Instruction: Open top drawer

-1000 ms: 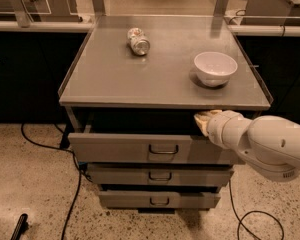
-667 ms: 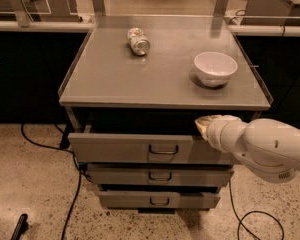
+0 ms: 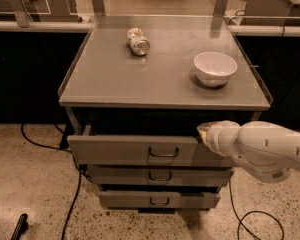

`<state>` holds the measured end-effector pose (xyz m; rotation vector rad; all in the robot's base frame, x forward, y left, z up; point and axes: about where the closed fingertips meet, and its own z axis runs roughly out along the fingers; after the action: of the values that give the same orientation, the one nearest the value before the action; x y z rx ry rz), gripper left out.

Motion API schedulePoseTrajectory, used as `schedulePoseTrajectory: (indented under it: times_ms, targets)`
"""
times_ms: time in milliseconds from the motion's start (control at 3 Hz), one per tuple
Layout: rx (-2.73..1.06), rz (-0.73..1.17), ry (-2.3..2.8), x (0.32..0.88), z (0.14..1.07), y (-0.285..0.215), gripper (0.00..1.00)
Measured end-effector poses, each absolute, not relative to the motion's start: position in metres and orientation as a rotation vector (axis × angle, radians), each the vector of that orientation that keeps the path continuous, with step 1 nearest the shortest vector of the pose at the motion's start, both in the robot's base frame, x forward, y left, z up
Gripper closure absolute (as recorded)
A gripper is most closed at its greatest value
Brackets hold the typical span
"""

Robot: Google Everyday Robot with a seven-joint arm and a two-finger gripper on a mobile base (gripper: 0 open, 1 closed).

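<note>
The top drawer (image 3: pixel 120 151) is the widest of three grey drawers under a grey table. It stands pulled out a little, with a dark gap above its front. Its dark loop handle (image 3: pixel 163 152) is at the centre of the flat front. My gripper (image 3: pixel 202 130) comes in from the right on a thick white arm (image 3: pixel 262 149). Its tip sits at the drawer's upper right edge, to the right of the handle and apart from it.
A crushed can (image 3: pixel 138 40) lies on the grey table top (image 3: pixel 115 79) and a white bowl (image 3: pixel 215 68) stands at its right. Two narrower drawers (image 3: pixel 160 175) sit below. Black cables (image 3: pixel 72 204) run over the speckled floor on both sides.
The arm and the gripper tip have shifted slightly; the drawer stands about as far out as before.
</note>
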<state>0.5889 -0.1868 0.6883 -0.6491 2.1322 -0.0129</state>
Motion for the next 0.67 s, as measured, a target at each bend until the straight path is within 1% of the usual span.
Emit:
schedulePoseTrajectory:
  times_ms: [333, 667]
  targets:
    - [-0.676, -0.023, 2.149, 0.585, 0.684, -0.189, 1.00]
    - [-0.805, 0.001, 2.156, 0.557, 0.684, -0.178, 1.00]
